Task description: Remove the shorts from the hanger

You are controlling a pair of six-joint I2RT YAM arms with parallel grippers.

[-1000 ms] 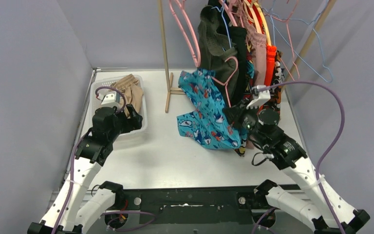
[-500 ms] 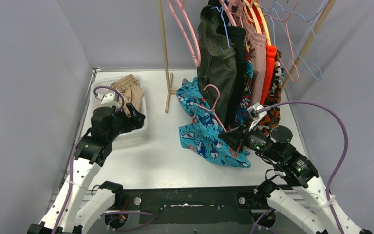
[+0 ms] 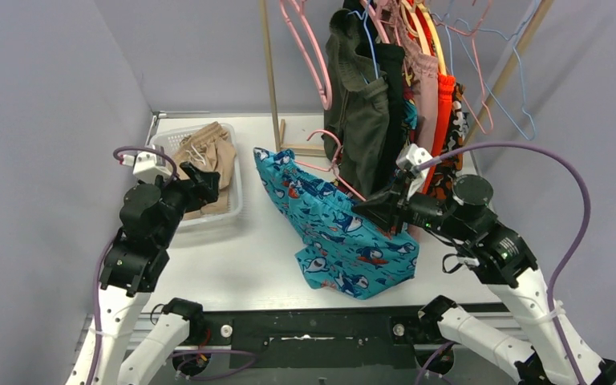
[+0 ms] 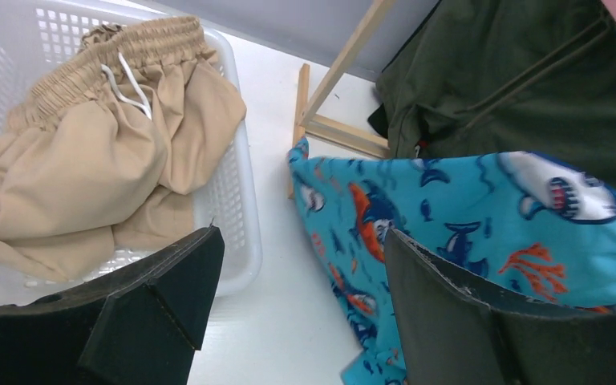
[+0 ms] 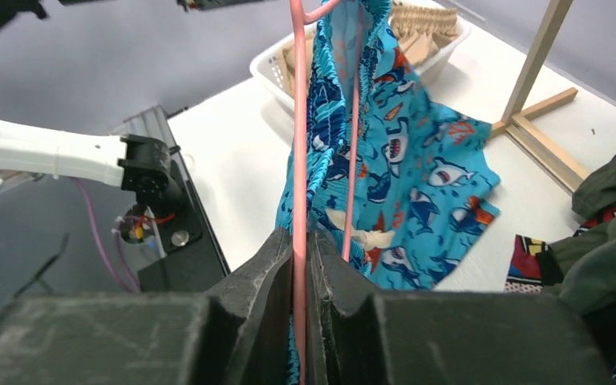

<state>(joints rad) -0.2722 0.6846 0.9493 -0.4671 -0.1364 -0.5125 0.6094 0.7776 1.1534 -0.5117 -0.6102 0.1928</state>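
Teal shark-print shorts [image 3: 337, 241] hang from a pink wire hanger [image 5: 297, 120], spread out over the middle of the table, with their lower part hanging above it. My right gripper [image 3: 366, 210] is shut on the hanger's wire, which runs straight up between its fingers [image 5: 299, 241]. The waistband is bunched along that wire. My left gripper [image 3: 207, 178] stands open and holds nothing, above the basket's right part. The gap between its fingers [image 4: 301, 234] shows bare table. More shorts, olive [image 3: 361, 104], black, pink and orange, hang on the rack.
A white basket [image 3: 237, 188] at the left holds tan shorts [image 4: 88, 152]. The wooden rack's post [image 3: 271, 72] and foot [image 4: 337, 128] stand behind the teal shorts. Bare pink hangers [image 3: 309, 48] and blue hangers [image 3: 521, 104] hang on the rack.
My right gripper has carried the hanger and teal shorts away from the rack and up, over the table. My left arm has risen higher above the basket.
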